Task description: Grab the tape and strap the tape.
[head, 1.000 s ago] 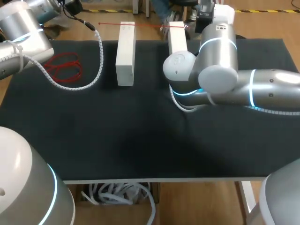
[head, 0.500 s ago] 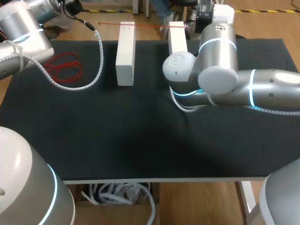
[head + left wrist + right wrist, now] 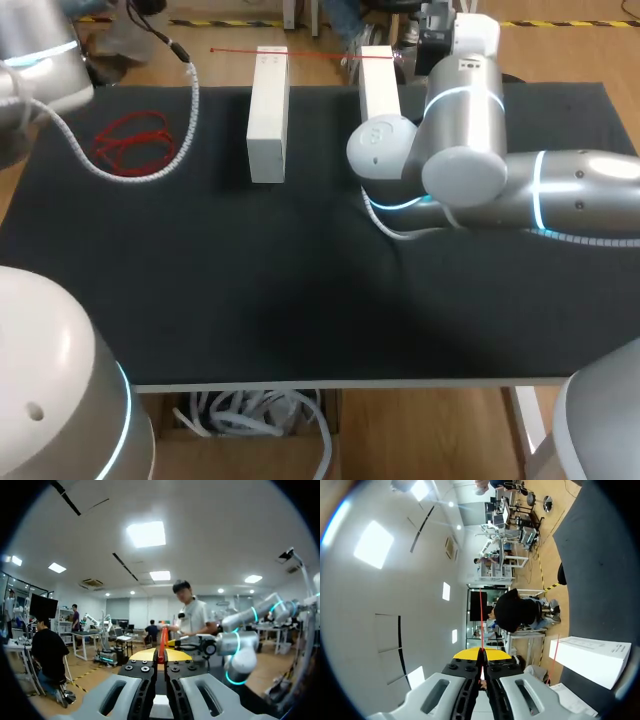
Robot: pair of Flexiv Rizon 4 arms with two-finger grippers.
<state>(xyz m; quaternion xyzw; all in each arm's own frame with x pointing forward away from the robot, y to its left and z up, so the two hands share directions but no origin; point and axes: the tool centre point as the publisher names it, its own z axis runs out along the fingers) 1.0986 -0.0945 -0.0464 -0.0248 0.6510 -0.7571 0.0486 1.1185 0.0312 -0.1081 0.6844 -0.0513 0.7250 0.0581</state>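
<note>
A thin red tape [image 3: 300, 52] runs taut across the tops of two white blocks [image 3: 268, 115] [image 3: 378, 80] at the table's far edge. In the left wrist view my left gripper [image 3: 161, 661] is shut on the red tape [image 3: 163, 642], which stretches straight ahead toward my right arm [image 3: 239, 647]. In the right wrist view my right gripper [image 3: 482, 662] is shut on the red tape [image 3: 481, 620], which leads away from its tips, with a white block [image 3: 590, 660] beside it. Neither gripper shows in the head view; the left is past the far left corner, and the right is hidden behind its arm [image 3: 465, 110].
A loose coil of red tape [image 3: 130, 145] lies at the table's far left, ringed by my left arm's white spiral cable [image 3: 185, 130]. My right arm's elbow [image 3: 560, 195] lies over the right half of the black table [image 3: 250, 300].
My left arm has drawn back toward the far left corner, and its spiral cable has slid left over the red coil. The stretched tape and my right arm have hardly moved.
</note>
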